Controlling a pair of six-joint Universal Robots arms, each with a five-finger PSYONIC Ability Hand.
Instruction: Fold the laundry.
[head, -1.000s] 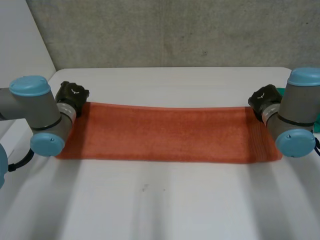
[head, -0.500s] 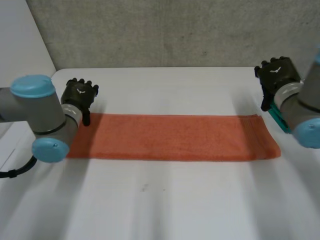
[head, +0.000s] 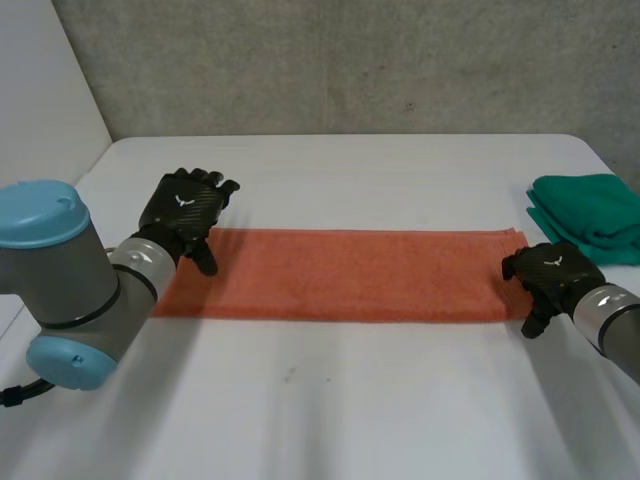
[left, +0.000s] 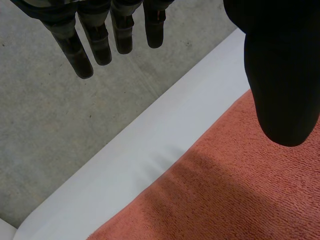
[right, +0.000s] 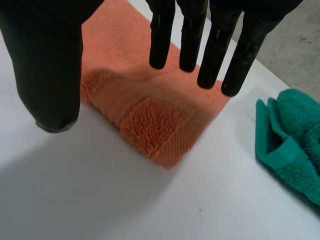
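There is one orange towel (head: 340, 275), one green towel (head: 590, 215), and two black hands, all at one white counter (head: 350, 410) with a grey wall (head: 350, 60) behind it.

The orange towel lies flat near the middle of the counter. It is folded into a long, narrow strip that runs across from the robot's left to its right. The green towel is a folded bundle at the counter's right edge, just past the far right corner of the orange strip. In the right wrist view a band of bare counter (right: 235, 165) separates the green towel (right: 295, 135) from the orange towel (right: 150, 115).

The left hand (head: 185, 215) hangs over the left end of the orange towel, at its far edge. In its wrist view the fingers (left: 100, 40) are straight and spread, and the thumb of the left hand (left: 280, 65) stands well apart from them, so the hand is wide and holds nothing. The orange towel (left: 240, 190) lies below the thumb, and the fingers reach out past the towel's far edge and the counter (left: 125, 170).

The right hand (head: 548, 275) is at the right end of the strip, by its near corner. In its wrist view the fingers (right: 190, 35) are straight and slightly fanned above the towel's end. The thumb of the right hand (right: 50, 60) is set wide, over the bare counter just beside the towel's near edge. This hand is also wide and grips nothing. I cannot tell whether either hand touches the cloth.
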